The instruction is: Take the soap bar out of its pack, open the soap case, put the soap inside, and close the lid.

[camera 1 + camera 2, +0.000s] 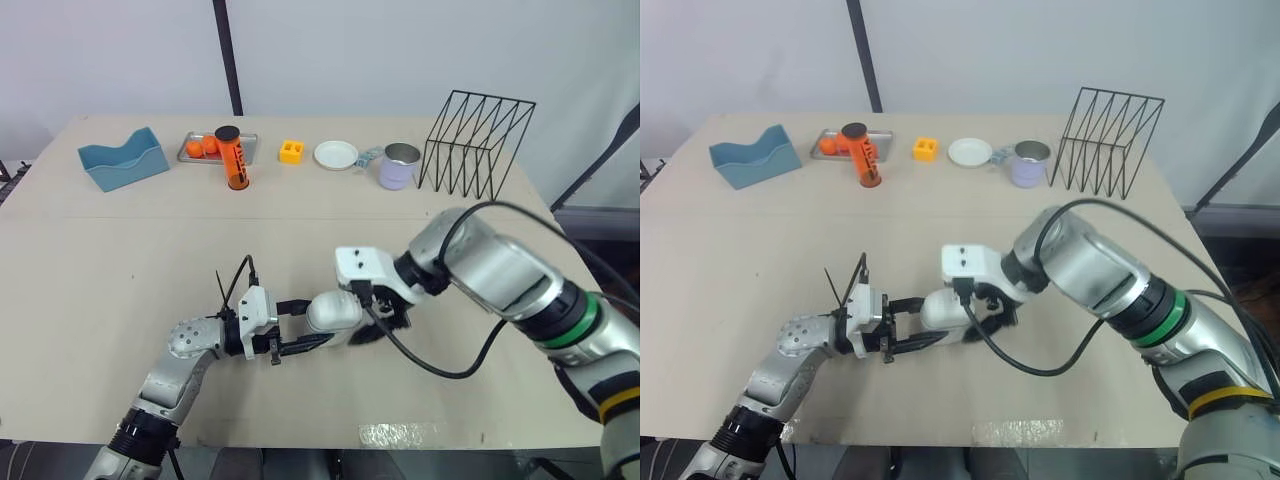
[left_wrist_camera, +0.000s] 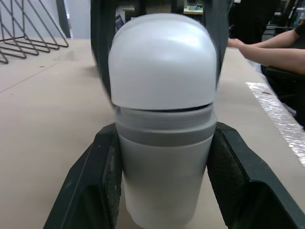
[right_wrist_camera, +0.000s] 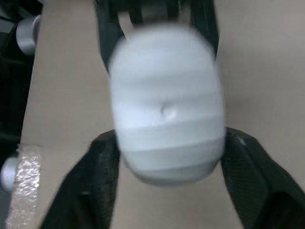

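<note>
Left tool (image 1: pixel 312 326) grips soap case (image 1: pixel 336 311) on beige table (image 1: pixel 120 260); white wall (image 1: pixel 350 50) behind.

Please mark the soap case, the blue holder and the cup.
soap case (image 1: pixel 333 310), left eye view, white rounded top.
blue holder (image 1: pixel 124 170), left eye view, front wall.
cup (image 1: pixel 397 174), left eye view, side wall.

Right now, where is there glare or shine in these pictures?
Left eye view: even light; the tape patch at the front edge of the table glints, and the metal cup shines. Left wrist view: a soft highlight on the domed lid of the soap case, its lower body dimmer.
</note>
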`<control>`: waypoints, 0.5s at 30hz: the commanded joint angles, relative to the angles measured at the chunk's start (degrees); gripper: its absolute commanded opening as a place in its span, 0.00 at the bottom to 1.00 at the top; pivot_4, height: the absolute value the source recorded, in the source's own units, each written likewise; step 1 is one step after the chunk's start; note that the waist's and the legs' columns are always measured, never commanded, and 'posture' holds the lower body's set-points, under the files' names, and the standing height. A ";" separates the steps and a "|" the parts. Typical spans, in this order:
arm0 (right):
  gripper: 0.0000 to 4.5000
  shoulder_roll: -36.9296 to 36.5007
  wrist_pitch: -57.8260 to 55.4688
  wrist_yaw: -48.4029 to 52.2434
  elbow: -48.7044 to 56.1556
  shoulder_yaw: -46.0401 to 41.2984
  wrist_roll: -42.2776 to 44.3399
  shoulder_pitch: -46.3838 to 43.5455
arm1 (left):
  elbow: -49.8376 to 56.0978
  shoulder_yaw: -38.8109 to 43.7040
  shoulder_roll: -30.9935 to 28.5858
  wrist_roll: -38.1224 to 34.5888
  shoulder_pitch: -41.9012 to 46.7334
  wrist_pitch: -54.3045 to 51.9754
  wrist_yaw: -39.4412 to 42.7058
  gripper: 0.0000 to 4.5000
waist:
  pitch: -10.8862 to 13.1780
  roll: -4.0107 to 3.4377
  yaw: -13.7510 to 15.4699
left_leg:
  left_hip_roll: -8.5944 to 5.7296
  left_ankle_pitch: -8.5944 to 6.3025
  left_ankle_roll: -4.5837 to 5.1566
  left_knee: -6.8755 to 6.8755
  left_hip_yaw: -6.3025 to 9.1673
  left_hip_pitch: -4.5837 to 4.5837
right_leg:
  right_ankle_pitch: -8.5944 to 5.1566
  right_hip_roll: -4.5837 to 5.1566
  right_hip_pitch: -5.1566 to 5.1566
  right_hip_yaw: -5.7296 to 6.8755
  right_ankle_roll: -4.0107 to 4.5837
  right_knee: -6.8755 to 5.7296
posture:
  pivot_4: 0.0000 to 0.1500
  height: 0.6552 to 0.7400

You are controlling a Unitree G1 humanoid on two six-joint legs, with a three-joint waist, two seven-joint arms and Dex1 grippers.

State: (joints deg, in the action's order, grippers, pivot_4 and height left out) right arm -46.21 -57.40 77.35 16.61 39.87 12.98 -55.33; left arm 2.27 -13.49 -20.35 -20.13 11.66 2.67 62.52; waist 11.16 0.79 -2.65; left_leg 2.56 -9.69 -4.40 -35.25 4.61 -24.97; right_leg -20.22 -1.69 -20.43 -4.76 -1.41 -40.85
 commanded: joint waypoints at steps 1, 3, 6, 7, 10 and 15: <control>0.94 -0.02 0.65 0.07 0.74 -1.23 -0.35 -1.21 | 2.17 -0.32 -0.09 -0.24 0.03 0.55 0.45 0.45 | 0.01 -0.01 0.03 | 0.00 0.00 0.00 0.00 0.00 -0.07 | 0.02 0.00 -0.07 0.01 0.03 -0.01 | 1.00 1.00; 0.94 0.26 0.81 -0.19 0.53 -1.62 -0.21 -1.23 | 2.20 -0.28 -0.13 -0.23 -0.05 0.50 0.51 0.45 | 0.01 -0.01 0.04 | -0.01 0.00 0.00 0.00 0.01 -0.14 | 0.14 0.00 -0.15 0.02 0.25 -0.02 | 1.00 1.00; 0.94 0.37 0.81 -0.11 0.52 -2.26 0.21 -1.35 | 2.17 -0.21 -0.21 -0.13 -0.17 0.47 0.47 0.45 | 0.01 -0.01 0.03 | 0.00 0.00 0.01 0.03 0.03 -0.14 | 0.16 0.00 -0.16 0.05 0.28 0.01 | 1.00 1.00; 0.94 0.23 0.69 0.02 0.72 -2.49 0.44 -1.26 | 2.18 -0.17 -0.22 -0.16 -0.20 0.46 0.47 0.45 | 0.01 -0.01 0.03 | 0.00 0.00 0.00 0.03 0.03 -0.14 | 0.16 0.00 -0.16 0.05 0.28 0.00 | 1.00 1.00; 0.94 -1.11 0.16 0.57 1.85 -3.97 1.67 -0.26 | 2.12 -0.05 -0.30 -0.17 -0.27 0.47 0.42 0.45 | 0.01 -0.01 0.02 | 0.00 0.00 0.00 0.02 0.03 -0.14 | 0.16 0.00 -0.16 0.05 0.28 0.00 | 1.00 1.00; 0.94 -3.45 -0.30 1.00 3.15 -6.26 3.07 1.70 | 2.16 0.06 -0.50 -0.21 -0.41 0.40 0.49 0.45 | 0.01 -0.01 0.03 | 0.00 0.00 0.00 0.03 0.03 -0.14 | 0.15 0.00 -0.16 0.06 0.27 0.01 | 1.00 1.00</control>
State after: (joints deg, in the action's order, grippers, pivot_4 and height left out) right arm -46.35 -57.21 77.37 16.67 38.24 13.80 -55.10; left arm 2.67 -13.62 -20.45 -20.12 11.65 2.60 62.92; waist 11.17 0.78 -2.62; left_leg 2.55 -9.69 -4.40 -35.22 4.64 -25.12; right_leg -20.07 -1.69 -20.60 -4.71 -1.14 -40.84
